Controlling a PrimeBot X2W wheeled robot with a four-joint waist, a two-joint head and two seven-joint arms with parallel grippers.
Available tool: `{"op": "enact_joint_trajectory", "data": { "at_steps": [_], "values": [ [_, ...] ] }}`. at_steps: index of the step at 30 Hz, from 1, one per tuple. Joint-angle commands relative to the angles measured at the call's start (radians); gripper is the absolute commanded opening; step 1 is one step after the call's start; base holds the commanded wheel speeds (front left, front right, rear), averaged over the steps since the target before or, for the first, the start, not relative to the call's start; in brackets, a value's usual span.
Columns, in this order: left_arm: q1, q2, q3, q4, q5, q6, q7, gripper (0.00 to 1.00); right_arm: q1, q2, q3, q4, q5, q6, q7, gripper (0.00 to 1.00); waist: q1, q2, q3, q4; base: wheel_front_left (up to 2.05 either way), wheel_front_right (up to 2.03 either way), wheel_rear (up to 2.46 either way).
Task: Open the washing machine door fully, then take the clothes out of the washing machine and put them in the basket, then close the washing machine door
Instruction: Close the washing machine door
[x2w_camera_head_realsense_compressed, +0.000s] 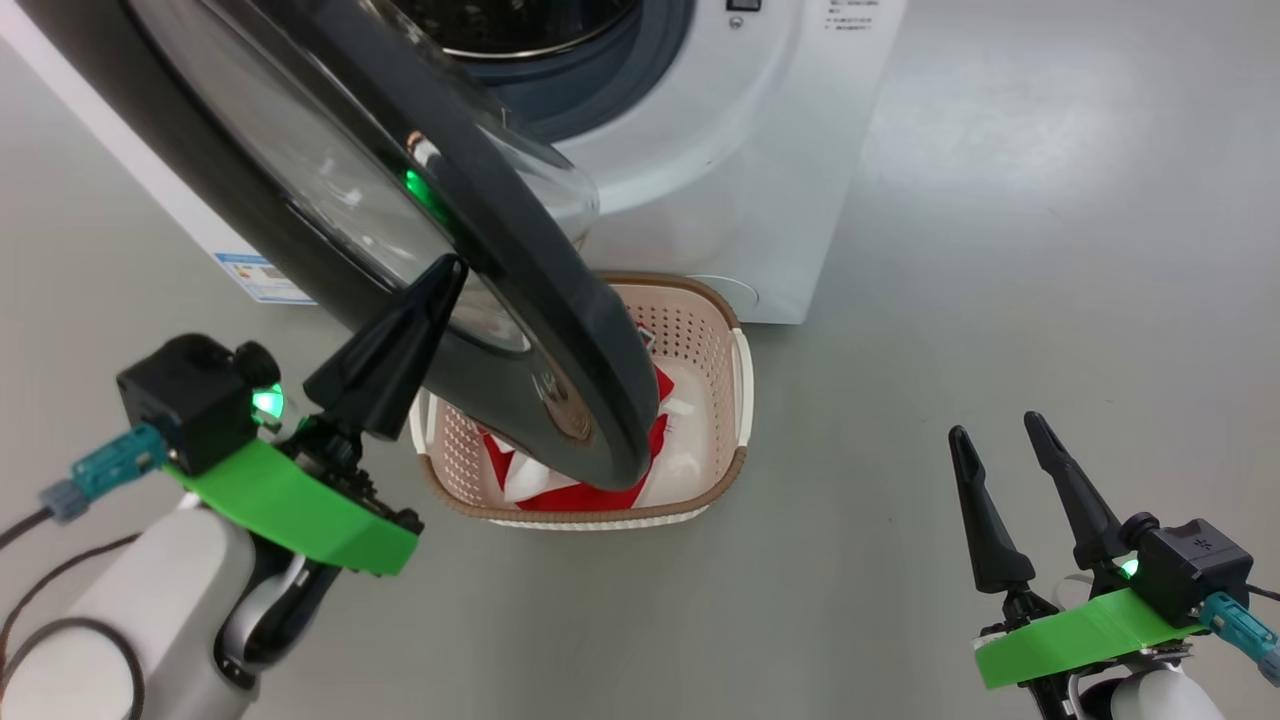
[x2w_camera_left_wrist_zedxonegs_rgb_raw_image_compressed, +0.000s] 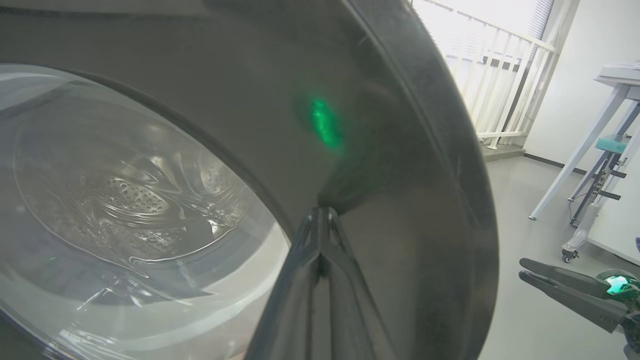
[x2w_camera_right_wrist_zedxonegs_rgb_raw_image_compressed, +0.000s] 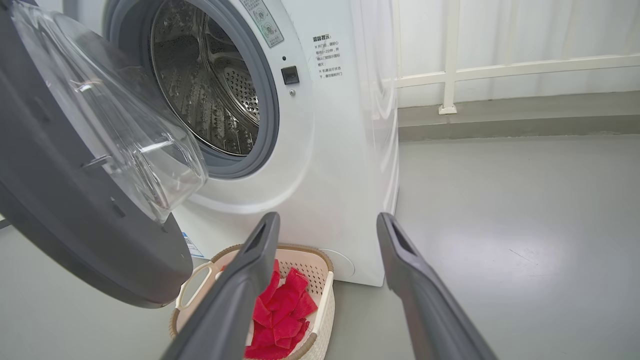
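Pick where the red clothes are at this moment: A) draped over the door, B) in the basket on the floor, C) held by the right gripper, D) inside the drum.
B: the clothes lie piled in the basket in front of the washing machine; the right gripper is open and holds nothing.

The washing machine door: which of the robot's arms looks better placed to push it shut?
Probably the left. The left gripper, shut, rests its tips on the black rim of the washing machine door; the right gripper stands open, well apart from it, above the floor.
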Motion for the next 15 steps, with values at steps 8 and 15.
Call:
{"op": "enact_joint_trajectory", "data": {
  "at_steps": [8,15],
  "values": [
    [-0.151,0.022,-0.007,0.064,-0.016,-0.006,-0.008,0.00,-0.047,0.010,0.012,-0.029,-0.007,0.006,-0.006,1.00,0.0000,-0.0001,0.041,-0.050,0.00,0.00,0.00],
    [-0.256,0.006,-0.027,0.153,-0.016,-0.006,-0.008,0.00,-0.064,0.019,0.005,-0.034,-0.005,0.006,-0.006,1.00,0.0000,-0.0001,0.073,-0.091,0.00,0.00,0.00]
  ]
}}
